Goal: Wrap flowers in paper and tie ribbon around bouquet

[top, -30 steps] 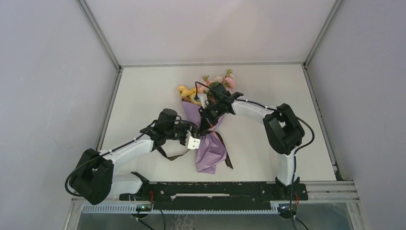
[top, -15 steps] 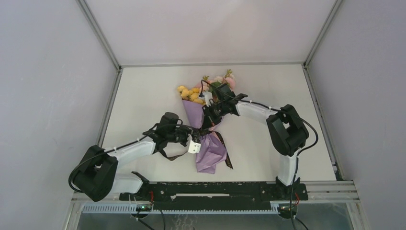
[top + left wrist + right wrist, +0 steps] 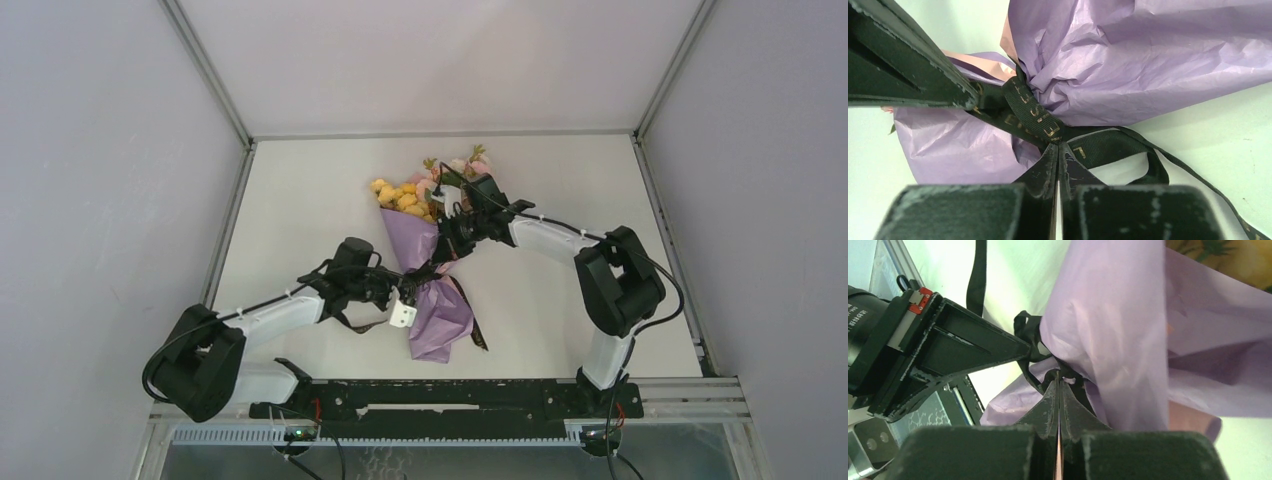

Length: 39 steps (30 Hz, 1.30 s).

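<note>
Obs: left gripper [image 3: 1057,150] clenched on the black ribbon [image 3: 1030,112] at the waist of the bouquet [image 3: 440,320], mid-table [image 3: 300,200]. Gold capitals on the ribbon, only "ES" legible. The right gripper [image 3: 1060,382] is closed, pinching the ribbon against the purple paper [image 3: 1113,315].

Bright even light; wrist views greenish, near parts blurred.

The top view looks down from high behind the arm bases over the whole surface [image 3: 300,200]. The left wrist view sits close behind the left claw [image 3: 1058,147], facing right. The right wrist view, as close behind the right claw [image 3: 1059,379], faces near-left. All share the ribbon [image 3: 1030,115] cinching the paper [image 3: 1148,60].
</note>
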Tool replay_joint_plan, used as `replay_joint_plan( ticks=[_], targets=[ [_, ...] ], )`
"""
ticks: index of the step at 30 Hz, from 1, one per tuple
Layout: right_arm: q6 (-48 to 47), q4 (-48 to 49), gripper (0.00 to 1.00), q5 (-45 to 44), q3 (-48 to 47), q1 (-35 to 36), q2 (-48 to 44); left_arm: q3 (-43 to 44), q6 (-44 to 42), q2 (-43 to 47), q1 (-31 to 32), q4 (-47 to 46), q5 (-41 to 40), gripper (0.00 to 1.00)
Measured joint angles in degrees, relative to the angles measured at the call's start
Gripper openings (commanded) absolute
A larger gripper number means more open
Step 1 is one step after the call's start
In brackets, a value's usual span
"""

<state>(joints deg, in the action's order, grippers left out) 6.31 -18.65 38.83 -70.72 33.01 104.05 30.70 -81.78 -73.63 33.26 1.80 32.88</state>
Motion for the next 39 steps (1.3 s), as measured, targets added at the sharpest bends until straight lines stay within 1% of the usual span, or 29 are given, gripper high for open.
replay_joint_plan(
  ticks=[1, 3, 5, 8, 9, 12, 14, 16, 17, 19, 21, 24, 25, 28, 30, 31, 35, 36, 39],
  targets=[
    [0.6, 0.5, 0.0, -0.3, 0.9, -0.4, -0.7, 0.0, -0.3, 0.1, 0.0, 0.1, 0.0, 0.29],
    [1.8, 1.8, 0.0, -0.9, 2.3, -1.0, -1.6, 0.0, -0.1, 0.6, 0.0, 0.9, 0.0, 0.47],
    [3.1, 3.1, 0.0, -1.1, 3.2, -1.5, -2.1, 0.1, 1.8, 1.9, 0.0, 2.4, -0.2, 0.55],
    [4.6, 4.8, 0.0, -1.4, 3.9, -1.6, -2.9, 1.5, 9.0, 4.3, 0.0, 6.2, -1.5, 0.64],
    [5.0, 5.4, 0.0, -1.5, 4.1, -1.6, -3.2, 2.3, 11.6, 4.7, 0.0, 7.1, -2.2, 0.66],
    [6.0, 6.6, 0.0, -1.5, 4.3, -1.6, -3.8, 6.3, 25.0, 4.9, 0.0, 11.0, -6.5, 0.66],
    [6.5, 7.1, 0.0, -1.5, 4.3, -1.5, -3.9, 9.1, 35.9, 4.6, 0.0, 13.3, -10.1, 0.66],
    [6.9, 7.5, 0.0, -1.5, 4.4, -1.5, -3.9, 11.7, 49.2, 3.9, -0.6, 15.9, -13.4, 0.71],
    [7.0, 7.7, 0.0, -1.5, 4.6, -1.5, -3.9, 12.3, 55.5, 3.8, -1.3, 16.7, -14.3, 0.73],
    [7.3, 8.6, 0.0, -1.5, 5.2, -1.5, -3.9, 12.3, 65.1, 3.7, -2.6, 17.5, -14.8, 0.76],
    [7.6, 9.0, 0.0, -1.5, 5.7, -1.5, -3.9, 11.7, 73.1, 2.9, -3.5, 17.3, -15.0, 0.78],
    [7.8, 9.1, 0.0, -1.4, 5.9, -1.5, -3.9, 9.6, 81.2, 0.5, -3.6, 15.4, -15.1, 0.78],
    [7.8, 9.2, 0.0, -1.4, 5.9, -1.5, -3.9, 8.7, 83.0, -0.4, -3.6, 14.8, -14.7, 0.75],
    [8.0, 9.2, 0.0, -1.4, 5.9, -1.5, -3.9, 6.2, 87.4, -2.5, -3.6, 13.1, -14.8, 0.55],
    [8.0, 9.2, 0.0, -1.4, 5.9, -1.5, -4.0, 5.4, 89.2, -3.2, -3.6, 12.1, -15.4, 0.46],
    [8.0, 9.2, 0.0, -1.4, 5.9, -1.5, -4.0, 5.0, 89.8, -3.3, -3.6, 11.3, -15.7, 0.4],
    [8.0, 9.0, 0.0, -1.8, 5.9, -1.5, -4.7, 3.6, 91.7, -3.2, -3.6, 8.6, -16.0, 0.06],
    [8.0, 9.0, 0.0, -2.0, 6.0, -1.5, -5.0, 3.4, 92.1, -3.2, -3.6, 8.3, -16.2, 0.01],
    [8.0, 9.0, 0.0, -2.8, 6.7, -1.6, -6.6, 3.1, 92.5, -2.4, -3.6, 8.2, -16.6, 0.0]
  ],
)
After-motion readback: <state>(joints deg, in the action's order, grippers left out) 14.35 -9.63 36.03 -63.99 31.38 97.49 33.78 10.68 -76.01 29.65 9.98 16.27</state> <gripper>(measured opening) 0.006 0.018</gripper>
